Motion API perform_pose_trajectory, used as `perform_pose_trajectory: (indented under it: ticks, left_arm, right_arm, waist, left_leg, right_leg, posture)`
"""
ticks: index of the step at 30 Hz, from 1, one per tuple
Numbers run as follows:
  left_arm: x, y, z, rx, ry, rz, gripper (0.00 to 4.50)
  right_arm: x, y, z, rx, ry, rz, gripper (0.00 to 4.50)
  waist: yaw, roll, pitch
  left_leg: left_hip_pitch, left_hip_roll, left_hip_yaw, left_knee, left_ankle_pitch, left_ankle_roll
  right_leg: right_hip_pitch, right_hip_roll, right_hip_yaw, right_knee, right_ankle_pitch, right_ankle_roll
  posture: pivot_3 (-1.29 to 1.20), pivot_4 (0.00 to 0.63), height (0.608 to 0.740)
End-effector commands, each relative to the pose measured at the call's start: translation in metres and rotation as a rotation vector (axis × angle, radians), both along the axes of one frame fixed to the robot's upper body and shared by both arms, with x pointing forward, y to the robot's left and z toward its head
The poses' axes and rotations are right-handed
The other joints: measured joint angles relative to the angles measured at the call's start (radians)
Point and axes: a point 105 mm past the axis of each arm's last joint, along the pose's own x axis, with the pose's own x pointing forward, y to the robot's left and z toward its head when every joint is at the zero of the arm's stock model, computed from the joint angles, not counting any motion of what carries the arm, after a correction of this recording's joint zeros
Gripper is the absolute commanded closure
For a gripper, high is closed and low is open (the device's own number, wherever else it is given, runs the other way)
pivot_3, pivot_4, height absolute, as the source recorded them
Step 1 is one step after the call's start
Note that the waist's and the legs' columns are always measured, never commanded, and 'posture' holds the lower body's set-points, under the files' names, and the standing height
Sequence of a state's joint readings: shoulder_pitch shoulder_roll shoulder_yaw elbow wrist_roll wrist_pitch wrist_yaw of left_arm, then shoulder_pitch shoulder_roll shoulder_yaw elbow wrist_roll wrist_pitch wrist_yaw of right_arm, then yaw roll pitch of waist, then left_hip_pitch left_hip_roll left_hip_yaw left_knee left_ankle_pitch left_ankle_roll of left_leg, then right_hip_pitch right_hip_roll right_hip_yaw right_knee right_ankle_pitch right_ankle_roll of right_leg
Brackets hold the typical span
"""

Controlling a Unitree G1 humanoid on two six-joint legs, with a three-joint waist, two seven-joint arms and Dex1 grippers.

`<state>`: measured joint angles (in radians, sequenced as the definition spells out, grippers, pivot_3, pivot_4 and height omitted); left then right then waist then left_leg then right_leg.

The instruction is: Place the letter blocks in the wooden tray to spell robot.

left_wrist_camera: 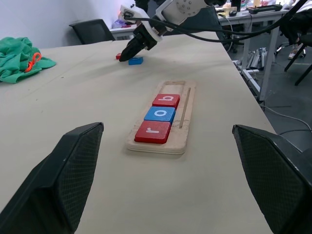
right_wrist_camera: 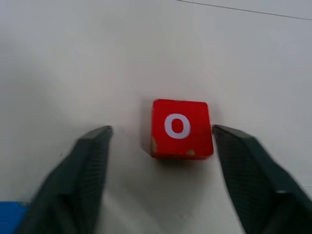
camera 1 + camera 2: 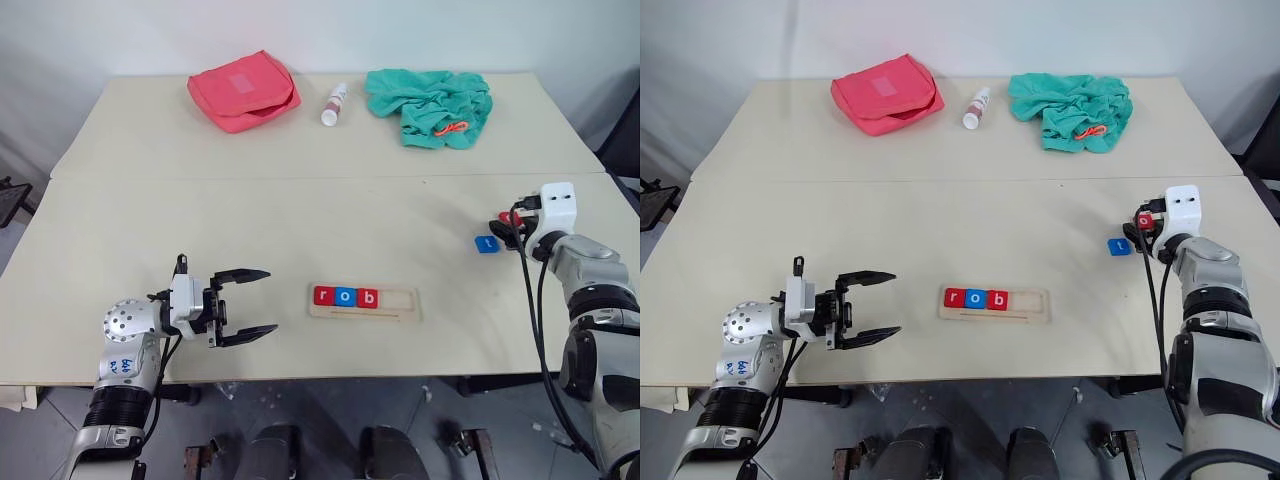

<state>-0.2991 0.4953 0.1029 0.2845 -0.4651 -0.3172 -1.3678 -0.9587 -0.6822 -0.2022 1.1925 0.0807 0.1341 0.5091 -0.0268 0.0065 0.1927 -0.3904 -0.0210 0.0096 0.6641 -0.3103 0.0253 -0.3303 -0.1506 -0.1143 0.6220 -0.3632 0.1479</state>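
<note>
Three letter blocks (image 3: 345,296) r, o, b in wooden tray (image 3: 400,305), both grippers' jaws apart, empty.

Pale wooden tray (image 3: 364,303) holds red r block (image 3: 322,295), blue o block (image 3: 345,296), red b block (image 3: 368,298); white letters. Right of centre: blue t block (image 3: 486,243), red o block (image 2: 179,128). Beige tabletop (image 3: 300,220).

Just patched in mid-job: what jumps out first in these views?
The wooden tray at the table's near edge already reads r, o, b, with two slots bare. At the table's right side, the right claw stands open around the red o block, with the blue t block just beside.
</note>
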Motion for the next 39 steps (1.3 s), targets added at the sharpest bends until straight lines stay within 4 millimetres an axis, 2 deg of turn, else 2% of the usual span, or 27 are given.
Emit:
perform_pose_trajectory:
  ticks: [1,3,10,13,18,24,27,32,39]
  left_arm:
    - [-0.001,0.002,0.006,0.001,-0.029,0.002,0.00]
    - [0.000,0.002,0.006,0.000,-0.029,0.003,0.00]
    - [0.000,0.000,0.005,0.000,-0.021,-0.029,0.00]
    - [-0.002,0.000,0.004,0.001,-0.009,-0.068,0.00]
    - [-0.004,0.007,0.003,0.008,-0.002,-0.106,0.00]
    - [-0.002,0.018,0.002,0.014,0.016,-0.114,0.00]
    - [-0.001,0.022,0.001,0.012,0.023,-0.123,0.00]
    - [0.000,0.023,0.002,0.005,0.022,-0.130,0.00]
    - [-0.002,0.023,0.003,0.012,0.024,-0.151,0.00]
  right_arm:
    - [-0.002,-0.006,-0.004,0.016,0.011,-0.040,2.37]
    - [-0.001,-0.006,0.000,0.020,-0.009,-0.044,3.04]
    - [-0.002,-0.004,0.029,0.017,-0.130,-0.001,3.04]
    - [-0.021,0.004,0.038,0.008,-0.171,0.030,3.04]
    - [-0.075,0.028,0.040,0.042,-0.170,0.022,3.04]
    - [-0.140,0.078,0.025,0.105,-0.103,0.073,3.04]
    - [-0.163,0.090,0.009,0.144,-0.049,0.047,3.04]
    - [-0.173,0.094,-0.004,0.169,-0.013,0.006,3.04]
    - [-0.173,0.103,-0.014,0.203,0.007,0.028,3.04]
  waist:
    - [0.001,0.000,0.000]
    - [0.001,0.000,0.000]
    - [0.001,0.000,0.000]
    - [0.006,0.000,0.000]
    - [0.026,0.001,0.000]
    - [0.029,0.001,0.000]
    - [0.032,0.001,0.000]
    - [0.028,0.001,0.000]
    - [0.025,0.001,0.000]
  left_leg:
    - [0.000,0.000,0.000,0.000,0.000,0.000]
    - [0.000,0.000,0.000,0.000,0.000,0.000]
    - [0.000,0.000,0.000,0.000,0.000,0.000]
    - [0.000,0.000,-0.001,0.000,0.000,0.000]
    - [-0.001,0.000,-0.002,-0.001,0.000,0.000]
    - [0.000,0.000,0.000,0.000,0.000,0.000]
    - [0.000,0.000,-0.001,0.000,0.000,0.000]
    - [0.001,-0.002,0.000,0.000,0.000,0.000]
    - [0.002,-0.001,0.000,-0.001,0.000,0.000]
  right_leg:
    - [0.000,0.000,0.000,0.000,0.000,0.000]
    - [0.000,0.000,0.000,0.000,0.000,0.000]
    - [0.000,0.000,0.000,0.000,0.000,0.000]
    - [0.000,0.000,0.000,0.000,0.000,0.000]
    - [-0.001,0.001,0.000,0.001,0.000,0.000]
    - [-0.001,0.001,0.003,0.001,0.000,0.000]
    - [-0.001,0.001,0.004,0.002,0.000,0.000]
    - [-0.001,0.001,0.007,0.003,0.000,0.000]
    - [-0.002,0.001,0.007,0.004,0.000,0.000]
  posture:
    - [0.00,0.150,0.740]
    - [0.00,0.150,0.740]
    - [0.00,0.150,0.740]
    - [0.00,0.150,0.740]
    - [0.00,0.150,0.740]
    - [0.00,0.150,0.740]
    - [0.00,0.150,0.740]
    - [0.00,0.150,0.740]
    - [0.00,0.150,0.740]
